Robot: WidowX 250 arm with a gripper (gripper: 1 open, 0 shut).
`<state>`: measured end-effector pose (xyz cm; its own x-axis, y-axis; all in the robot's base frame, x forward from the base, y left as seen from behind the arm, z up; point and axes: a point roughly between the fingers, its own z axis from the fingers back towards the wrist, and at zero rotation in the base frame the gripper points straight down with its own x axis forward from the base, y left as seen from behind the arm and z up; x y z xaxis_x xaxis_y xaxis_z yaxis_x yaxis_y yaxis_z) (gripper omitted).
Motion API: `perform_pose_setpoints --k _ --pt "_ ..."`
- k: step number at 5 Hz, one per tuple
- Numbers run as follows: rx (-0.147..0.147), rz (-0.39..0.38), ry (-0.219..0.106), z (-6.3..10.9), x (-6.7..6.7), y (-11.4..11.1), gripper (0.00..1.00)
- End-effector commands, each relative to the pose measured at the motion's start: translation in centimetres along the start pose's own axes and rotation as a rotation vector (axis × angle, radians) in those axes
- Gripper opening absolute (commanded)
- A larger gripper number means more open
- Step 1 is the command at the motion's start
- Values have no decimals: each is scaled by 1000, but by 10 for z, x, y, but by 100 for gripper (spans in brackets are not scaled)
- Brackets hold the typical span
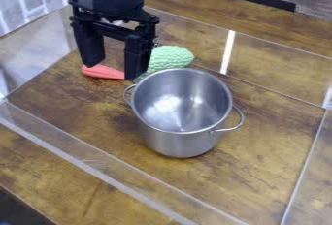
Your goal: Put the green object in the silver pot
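Jaws spread, the gripper point(115, 72) hangs left of the green object point(170, 58); knobbly, probably light, best pinched across its narrow middle.

I am seeing the silver pot point(183, 112) standing upright and empty, a shiny round steel vessel with straight sides and small loop handles, its open mouth facing up. The green object point(170, 57) is lying just behind the pot's far rim, outside it, a pale green knobbly oval lump, its left part hidden from me.
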<state>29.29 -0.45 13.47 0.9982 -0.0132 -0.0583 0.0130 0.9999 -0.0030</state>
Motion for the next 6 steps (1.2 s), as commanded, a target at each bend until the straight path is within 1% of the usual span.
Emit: perform_pose_setpoints --k 1,2,3,4,6 --pt "3 -87 18 -6 1 6 100" --pt "19 -234 6 -5 17 10 100" --pt "28 -301 -11 2 20 6 100" --pt "34 -353 -27 7 22 3 100" --pt "44 -414 -62 -6 25 -9 100"
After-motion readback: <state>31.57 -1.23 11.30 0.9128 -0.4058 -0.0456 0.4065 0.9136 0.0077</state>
